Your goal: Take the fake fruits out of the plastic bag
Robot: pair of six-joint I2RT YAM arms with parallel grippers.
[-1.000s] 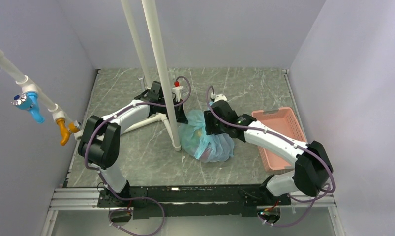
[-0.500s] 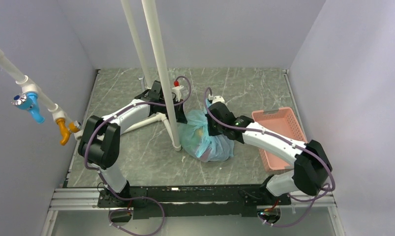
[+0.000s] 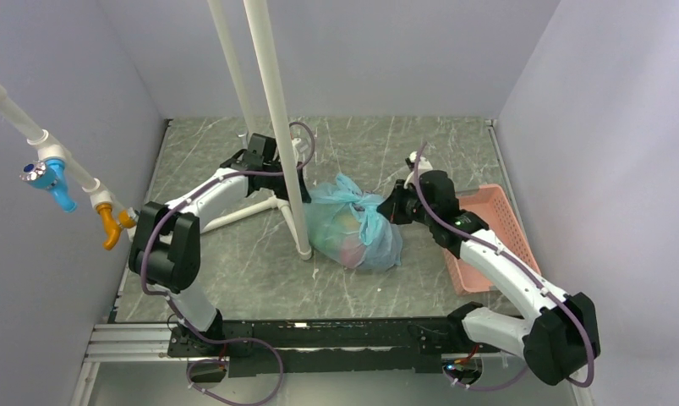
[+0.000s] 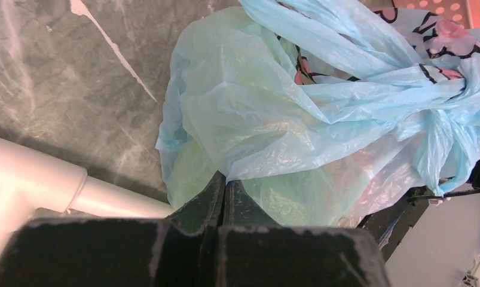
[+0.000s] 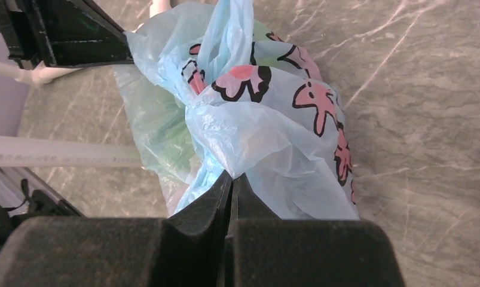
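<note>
The plastic bag lies knotted in the middle of the table, light blue with pink flower print. The fake fruits show only as green, yellow and pink blurs through the film. My left gripper is shut on a fold of the bag's left side, partly behind the white pole in the top view. From the right, my right gripper pinches the bag's film just below the knot. The bag is stretched between both grippers.
A white pole on a pipe foot stands right at the bag's left edge. A pink slotted tray sits to the right, under the right arm. Side walls close in the table; a blue valve hangs at the left.
My right gripper has shut on the bag and risen a little, tilting out to the right. The left arm shifted slightly left, still gripping.
</note>
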